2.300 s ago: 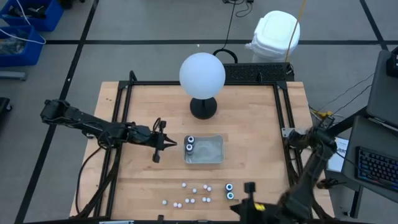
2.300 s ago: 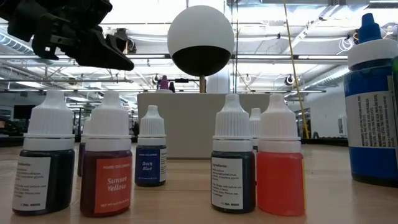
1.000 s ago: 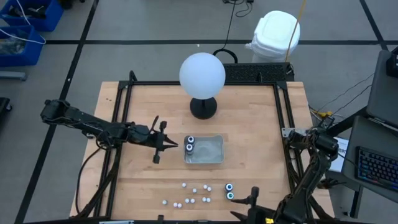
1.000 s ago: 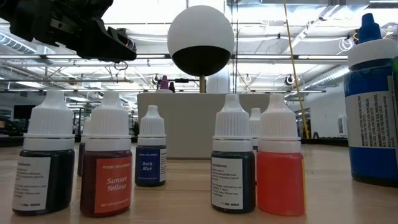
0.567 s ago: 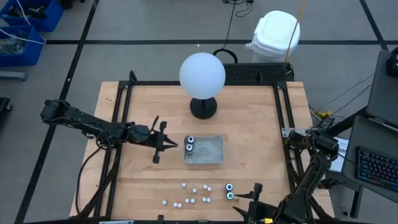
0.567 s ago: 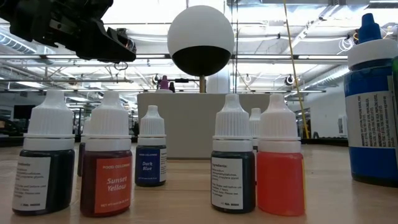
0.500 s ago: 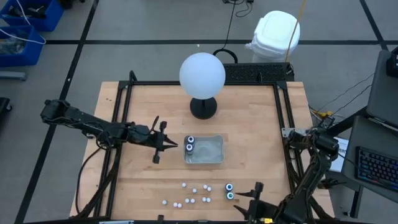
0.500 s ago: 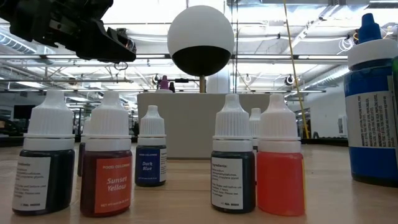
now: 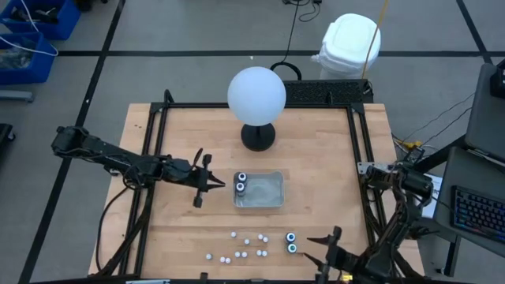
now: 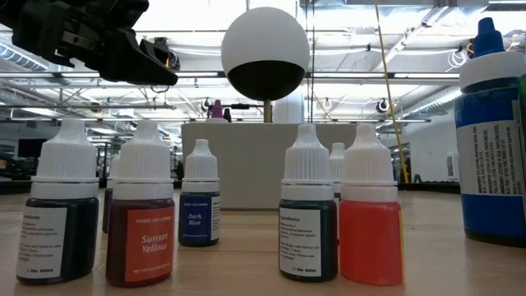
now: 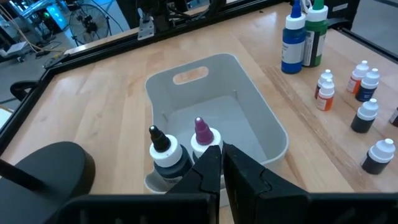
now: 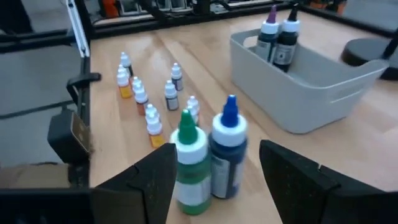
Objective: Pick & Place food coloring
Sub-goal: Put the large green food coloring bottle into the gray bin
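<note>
The food coloring bottles stand upright on the wooden table near its front edge. Several small white-capped ones (image 9: 246, 244) form a loose cluster. To their right is a larger pair (image 9: 291, 241), one green-topped (image 12: 189, 163) and one blue-topped (image 12: 227, 152). Two more large bottles (image 11: 180, 149) stand in the left end of the grey tray (image 9: 268, 189). My right gripper (image 9: 322, 246) is open just right of the pair, a finger off to either side, touching neither. My left gripper (image 11: 221, 158) hovers shut just left of the tray.
A white globe lamp (image 9: 256, 93) on a black base stands behind the tray at the table's far middle. A black frame rail (image 9: 154, 158) runs along the table's sides. Bare wood lies between the tray and the bottle cluster.
My right gripper has shifted a little toward the table's right edge beside the green and blue pair, and its fingers have spread somewhat wider. The bottles and the tray have stayed put.
</note>
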